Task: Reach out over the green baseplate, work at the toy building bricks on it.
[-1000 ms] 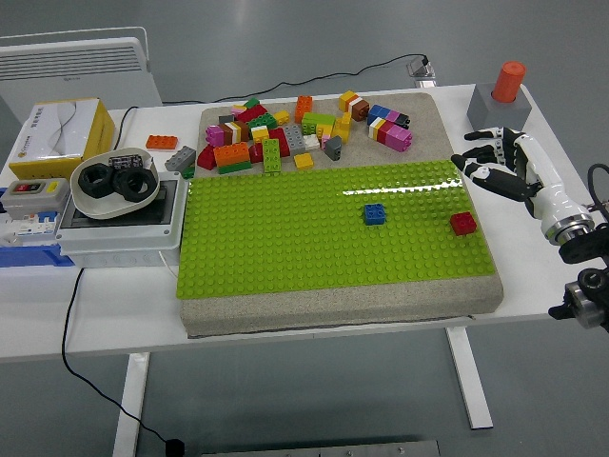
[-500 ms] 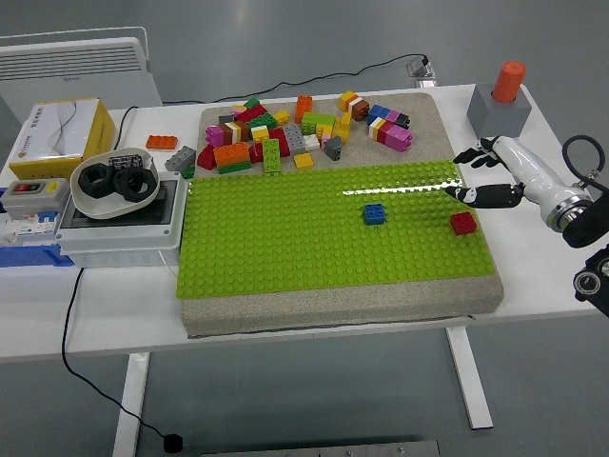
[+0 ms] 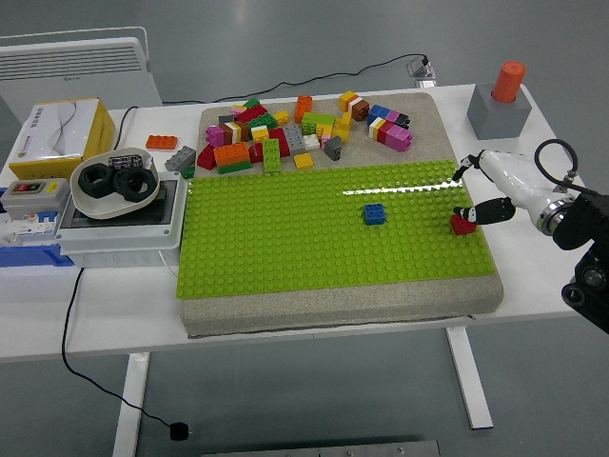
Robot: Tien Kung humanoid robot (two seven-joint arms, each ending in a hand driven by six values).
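Head view: the right hand (image 3: 490,190) reaches in from three o'clock, one dark fingertip touching the red brick (image 3: 462,225) near the green baseplate (image 3: 314,238) edge; its grip is unclear. A sideways nudge could tip that brick off the studs.

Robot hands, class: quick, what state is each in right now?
Left hand: not in view.
Right hand: fingertip at the red brick; whether it grips cannot be told.
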